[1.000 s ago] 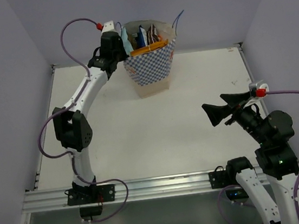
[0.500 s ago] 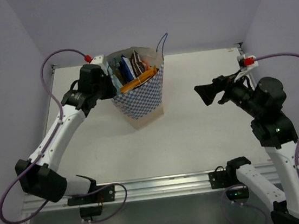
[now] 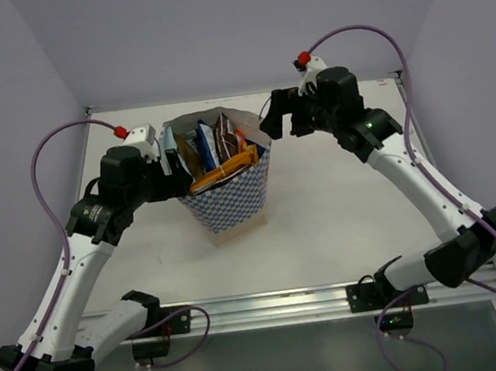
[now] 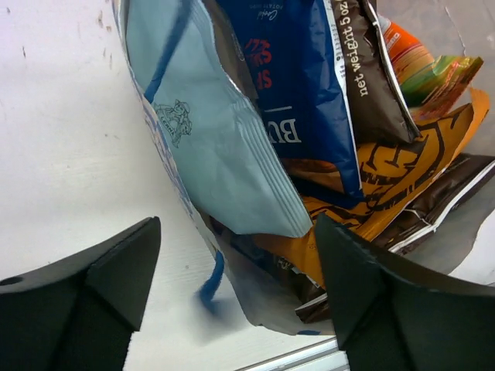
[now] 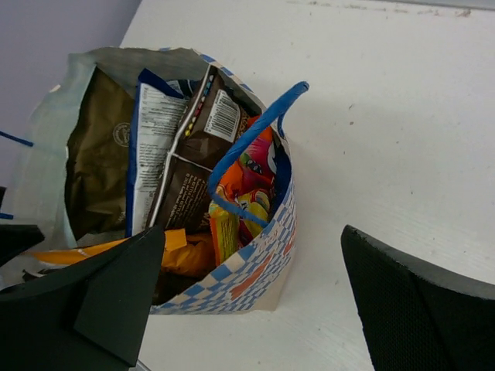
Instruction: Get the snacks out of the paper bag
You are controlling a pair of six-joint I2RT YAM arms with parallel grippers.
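The paper bag [image 3: 232, 204] stands upright mid-table, checkered above and cream below. It is crammed with snacks [image 3: 217, 151]: a blue packet [image 4: 309, 77], a pale blue one [image 4: 216, 154], an orange one [image 4: 402, 178], dark brown chip bags [image 5: 189, 154], an olive-tan packet [image 5: 97, 154] and red-and-yellow ones [image 5: 247, 185]. My left gripper [image 3: 176, 169] is open at the bag's left rim; in the left wrist view it [image 4: 236, 286] straddles the bag's wall without pinching it. My right gripper [image 3: 284, 125] hangs open above the bag's right side, and in its wrist view it [image 5: 255, 301] holds nothing. A blue cord handle [image 5: 255, 139] arches over the snacks.
The metal rail [image 3: 263, 306] with both arm bases runs along the near edge. Purple walls close in the back and both sides. Bare white tabletop [image 3: 349, 200] lies right of and in front of the bag.
The left arm dragged the bag from the back of the table nearer and leftward, then its jaws opened off the rim. The right arm swung up and over to the bag's right side.
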